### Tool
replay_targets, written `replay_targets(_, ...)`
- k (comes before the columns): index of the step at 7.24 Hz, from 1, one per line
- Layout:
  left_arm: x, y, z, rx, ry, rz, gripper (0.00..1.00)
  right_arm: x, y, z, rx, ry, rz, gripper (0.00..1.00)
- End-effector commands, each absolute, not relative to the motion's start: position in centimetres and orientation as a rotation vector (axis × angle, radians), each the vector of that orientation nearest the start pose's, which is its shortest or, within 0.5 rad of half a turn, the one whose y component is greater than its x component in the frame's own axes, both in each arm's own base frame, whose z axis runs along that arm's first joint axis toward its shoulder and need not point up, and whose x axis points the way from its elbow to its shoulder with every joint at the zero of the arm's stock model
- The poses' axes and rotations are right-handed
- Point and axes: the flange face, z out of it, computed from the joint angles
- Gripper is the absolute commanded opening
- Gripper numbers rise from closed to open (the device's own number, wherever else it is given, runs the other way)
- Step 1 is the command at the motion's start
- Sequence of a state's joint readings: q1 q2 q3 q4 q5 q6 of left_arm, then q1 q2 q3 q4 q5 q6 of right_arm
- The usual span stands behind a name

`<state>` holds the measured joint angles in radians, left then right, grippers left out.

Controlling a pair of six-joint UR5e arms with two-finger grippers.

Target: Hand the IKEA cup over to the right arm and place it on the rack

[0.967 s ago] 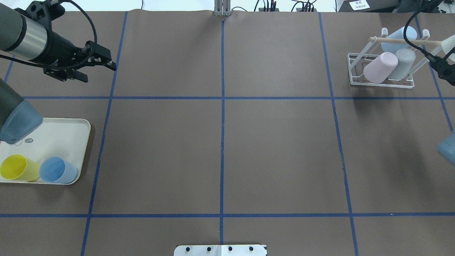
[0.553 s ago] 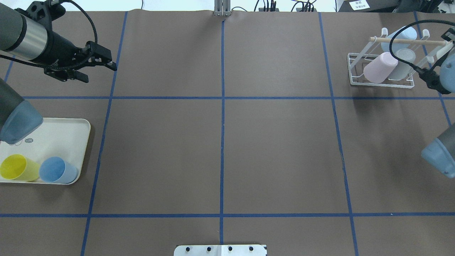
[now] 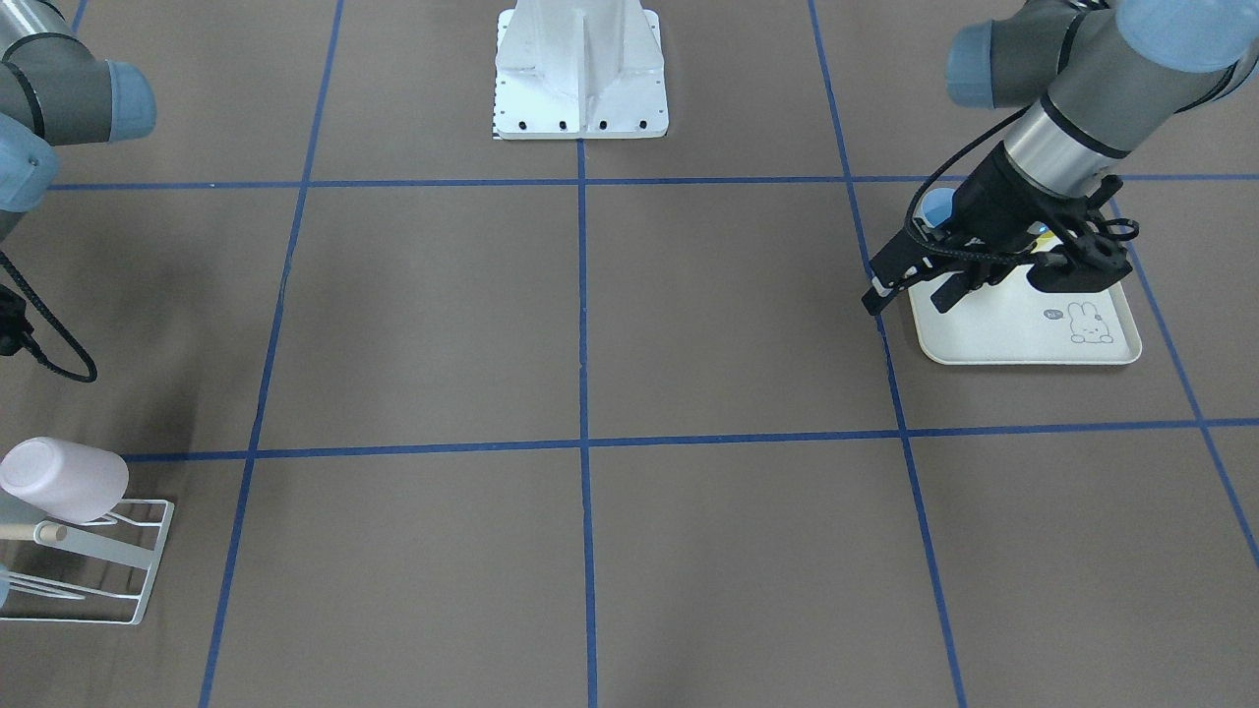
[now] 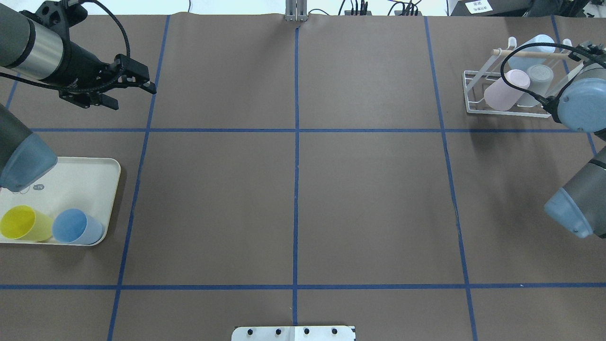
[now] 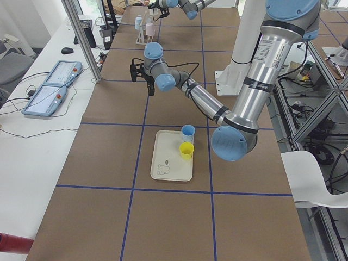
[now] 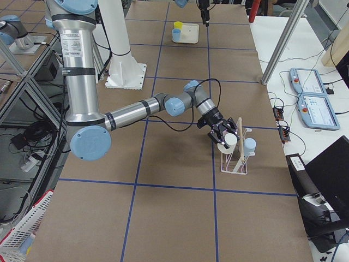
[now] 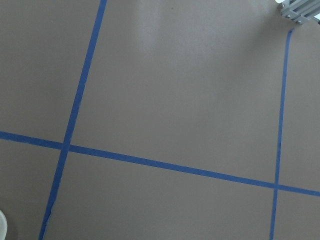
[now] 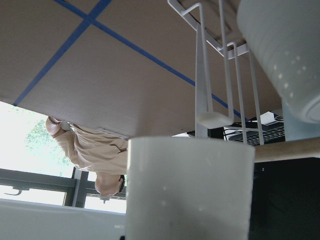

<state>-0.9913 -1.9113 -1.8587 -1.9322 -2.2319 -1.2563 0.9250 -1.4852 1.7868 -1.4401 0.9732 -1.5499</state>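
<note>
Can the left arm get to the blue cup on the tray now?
Probably yes. The left gripper hangs open and empty near the tray, and nothing covers the blue cup, though the yellow cup stands close beside it.

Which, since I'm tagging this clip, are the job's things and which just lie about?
Job: right arm, rack, rabbit tray, left gripper, yellow cup, blue cup, pink cup on rack.
Lying about: tablets, mouse.

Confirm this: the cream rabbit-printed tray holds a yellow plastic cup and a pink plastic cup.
Not quite. The cream rabbit-printed tray holds a yellow plastic cup and a blue plastic cup, not a pink one; the overhead exterior view shows it.
</note>
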Motion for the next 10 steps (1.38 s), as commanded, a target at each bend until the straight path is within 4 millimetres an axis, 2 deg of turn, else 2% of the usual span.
replay_targets(1,25.7,-52.4,29.2,0.098,1.125,-0.275,1.0,-18.1,-54.9,50.6,0.129,0.859,-1.964,0.28)
replay_targets(4,25.7,-52.5,28.9,0.101,1.128,-0.273,1.0,-18.0,-55.0,51.5,0.088,0.886,-1.96,0.29)
replay_targets(10,25.8,-52.5,28.7,0.102,1.13,-0.273,1.0,-19.2,-55.3,52.9,0.058,0.891,-1.978,0.29)
